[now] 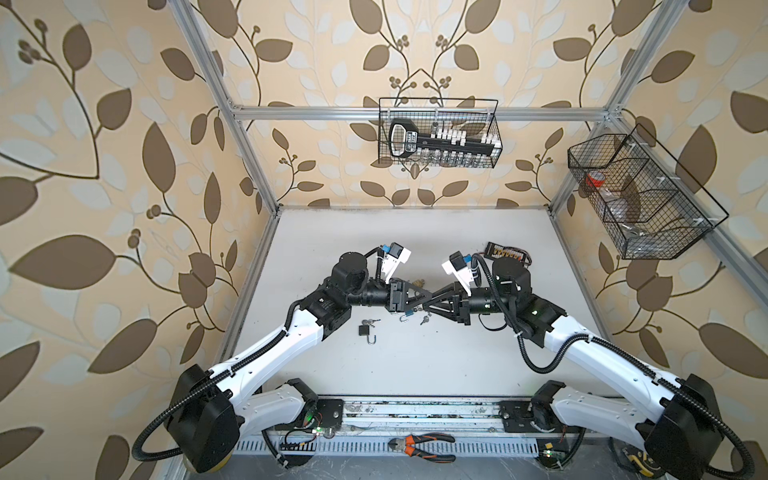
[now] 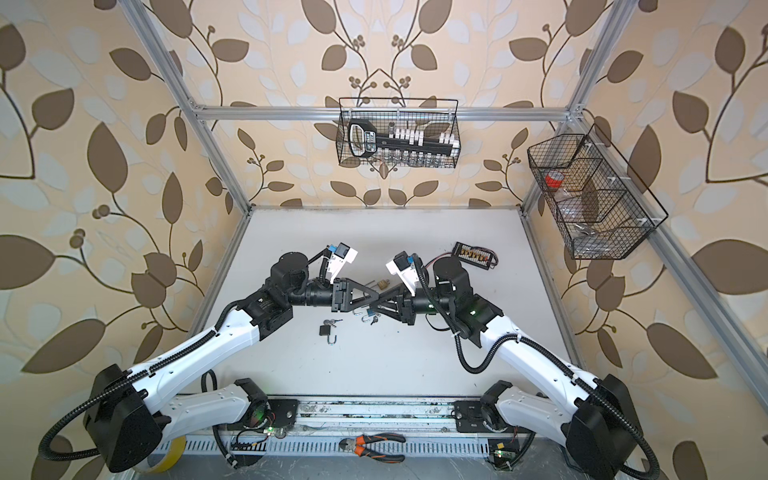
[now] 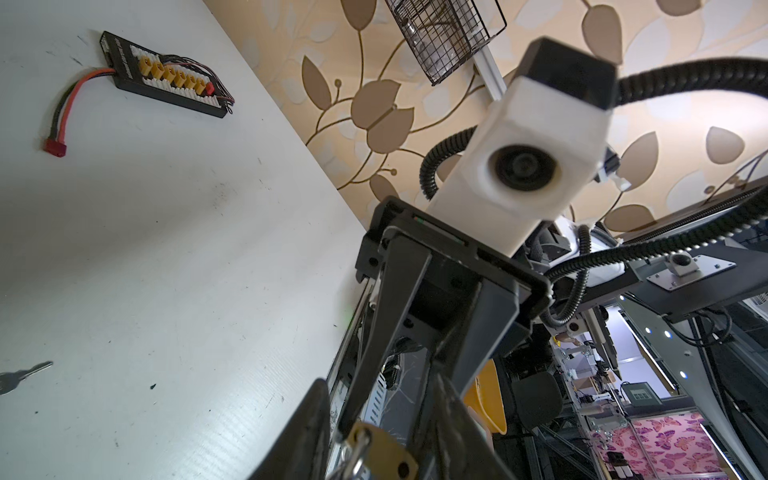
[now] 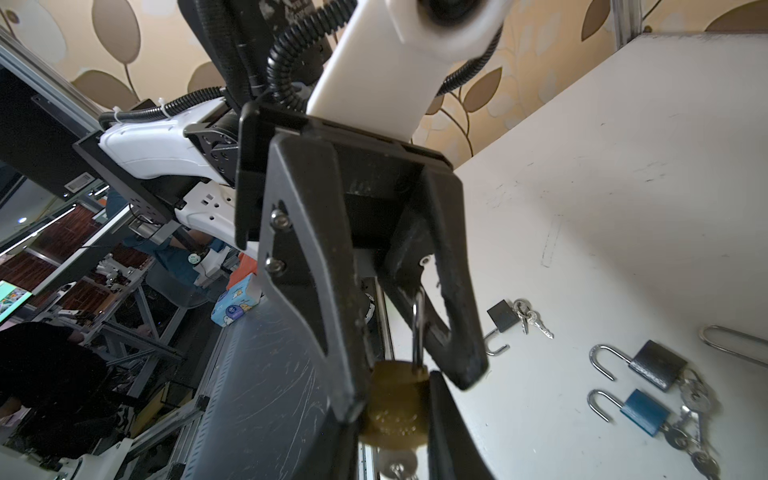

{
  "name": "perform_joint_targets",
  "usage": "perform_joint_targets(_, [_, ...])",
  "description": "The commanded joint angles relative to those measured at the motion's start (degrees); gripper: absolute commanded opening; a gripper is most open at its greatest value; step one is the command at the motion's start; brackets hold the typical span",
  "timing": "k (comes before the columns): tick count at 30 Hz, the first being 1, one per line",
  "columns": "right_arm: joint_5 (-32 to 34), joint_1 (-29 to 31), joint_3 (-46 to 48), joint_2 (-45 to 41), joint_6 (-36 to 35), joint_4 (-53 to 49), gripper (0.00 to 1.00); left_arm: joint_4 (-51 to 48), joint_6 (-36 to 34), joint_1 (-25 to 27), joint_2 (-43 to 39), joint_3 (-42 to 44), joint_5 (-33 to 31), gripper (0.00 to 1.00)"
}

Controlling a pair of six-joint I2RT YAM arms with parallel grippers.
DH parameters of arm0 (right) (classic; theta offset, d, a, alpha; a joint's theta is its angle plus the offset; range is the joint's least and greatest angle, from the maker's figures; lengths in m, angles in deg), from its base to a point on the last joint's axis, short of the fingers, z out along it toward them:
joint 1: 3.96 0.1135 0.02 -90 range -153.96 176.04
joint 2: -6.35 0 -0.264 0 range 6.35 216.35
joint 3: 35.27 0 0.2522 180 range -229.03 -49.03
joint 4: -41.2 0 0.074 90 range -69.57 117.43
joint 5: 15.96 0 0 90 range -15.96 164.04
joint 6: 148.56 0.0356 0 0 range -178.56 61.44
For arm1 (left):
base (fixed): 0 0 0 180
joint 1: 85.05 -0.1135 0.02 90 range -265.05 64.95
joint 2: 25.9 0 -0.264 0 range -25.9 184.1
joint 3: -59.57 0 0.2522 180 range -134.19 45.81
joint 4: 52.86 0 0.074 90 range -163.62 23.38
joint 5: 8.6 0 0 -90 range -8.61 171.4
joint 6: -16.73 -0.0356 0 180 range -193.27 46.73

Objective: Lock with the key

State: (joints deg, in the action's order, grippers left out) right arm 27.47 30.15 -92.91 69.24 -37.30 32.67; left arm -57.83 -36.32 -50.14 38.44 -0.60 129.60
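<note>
A brass padlock (image 4: 392, 409) hangs above the table (image 1: 415, 365), with my right gripper (image 4: 395, 419) shut on its body. A silver key (image 4: 397, 462) sticks out of the padlock's base. My left gripper (image 3: 380, 395) faces the right one, its jaws partly closed round the padlock's top and steel shackle (image 4: 417, 328), with gaps on both sides. In the left wrist view the padlock (image 3: 384, 455) shows an empty shackle hole. In both top views the left gripper (image 1: 423, 300) (image 2: 377, 296) and the right gripper (image 1: 424, 307) (image 2: 374, 305) meet tip to tip mid-table and hide the padlock.
On the table under the grippers lie a black padlock (image 1: 365, 330) with keys, a blue padlock (image 4: 644, 411), a dark padlock (image 4: 656, 365) and another brass padlock (image 2: 382, 284). A connector board (image 1: 507, 252) lies behind the right arm. Pliers (image 1: 419, 444) rest on the front rail.
</note>
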Motion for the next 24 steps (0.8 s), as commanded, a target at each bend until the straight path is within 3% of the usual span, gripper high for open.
perform_joint_targets(1, [1.76, -0.72, 0.99, -1.58, -0.7, -0.49, 0.0, 1.69, -1.7, 0.49, -2.18, -1.58, -0.32, 0.36])
perform_joint_targets(9, [1.66, -1.4, 1.77, -2.98, -1.15, -1.36, 0.0, 0.43, -2.23, 0.45, -2.64, -1.9, -2.03, 0.29])
perform_joint_targets(19, [-0.83, -1.4, 1.6, -2.78, -2.33, -2.95, 0.0, 0.52, -1.95, 0.43, -2.38, -2.28, -3.56, 0.28])
perform_joint_targets(24, [-0.62, -1.39, 1.25, -2.84, -2.1, -2.77, 0.0, -0.24, -2.21, 0.43, -2.02, -2.61, -3.61, 0.13])
